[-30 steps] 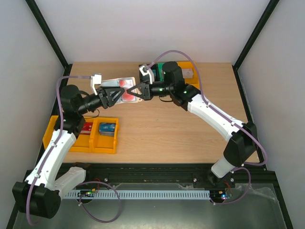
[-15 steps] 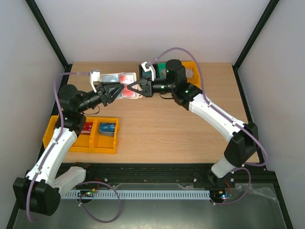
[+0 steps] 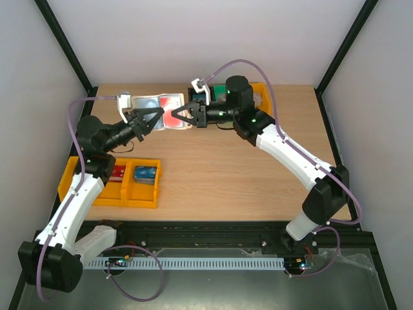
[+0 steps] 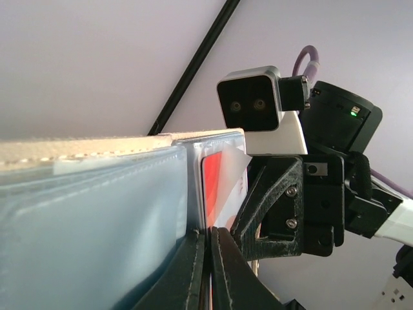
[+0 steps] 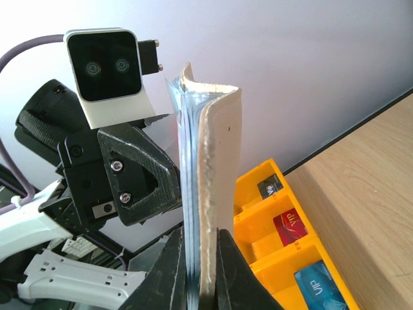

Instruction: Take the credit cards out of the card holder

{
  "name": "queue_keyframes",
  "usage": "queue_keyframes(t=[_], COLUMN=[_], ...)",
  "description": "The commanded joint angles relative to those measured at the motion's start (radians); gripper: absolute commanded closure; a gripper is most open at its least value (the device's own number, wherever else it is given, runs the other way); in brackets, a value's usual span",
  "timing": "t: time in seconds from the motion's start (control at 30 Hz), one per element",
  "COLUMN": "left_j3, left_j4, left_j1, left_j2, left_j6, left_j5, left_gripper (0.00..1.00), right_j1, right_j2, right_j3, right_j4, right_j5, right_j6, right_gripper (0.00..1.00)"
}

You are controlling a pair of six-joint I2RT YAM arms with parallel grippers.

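The card holder (image 3: 150, 103) hangs open in the air over the back of the table, cream outside, blue-grey inside. A red credit card (image 3: 173, 117) shows in its right half. My right gripper (image 3: 178, 116) is shut on the holder's right edge, the cream flap (image 5: 219, 161) and the blue-grey layers pinched between its fingers (image 5: 169, 271). My left gripper (image 3: 157, 115) comes in from the left. In the left wrist view its jaws meet at the holder's middle seam, shut, it seems, on the near edge of the red card (image 4: 219, 184). No dark grey card shows in the holder.
A yellow bin (image 3: 97, 194) at the table's left edge holds a red VIP card (image 5: 288, 226), a blue card (image 3: 146, 173) and a dark card (image 5: 270, 186). Another yellow bin (image 3: 261, 90) and a green object (image 3: 221, 92) sit at the back, behind the right arm.
Both grippers have carried the holder up. The left gripper has gone from open to shut at the edge of the red card.
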Motion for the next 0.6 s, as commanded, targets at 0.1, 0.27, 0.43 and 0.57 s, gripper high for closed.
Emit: queue_keyframes(t=[0.1, 0.27, 0.43, 0.57], left_j3=[-0.018, -0.021, -0.031, -0.061], left_j4=[-0.078, -0.092, -0.070, 0.019], left_j1=[-0.003, 0.040, 0.054, 0.058], left_j2=[-0.066, -0.085, -0.088, -0.094], left_j6=[0.069, 0.080, 0.063, -0.006], left_j5=[0.171, 0.086, 0.106, 0.135], left_gripper=[0.98, 0.98, 0.98, 0.98], right_j1=[0.002, -0.022, -0.030, -0.030], right_j2=[0.014, -0.017, -0.026, -0.017], right_j3=[-0.029, -0.063, -0.062, -0.063], right_j4=[0.098, 0.121, 0.111, 0.101], right_j5=[-0.031, -0.070, -0.104, -0.130], right_j6=[-0.016, -0.002, -0.011, -0.005], right_gripper=[0.90, 0.95, 0.98, 0.98])
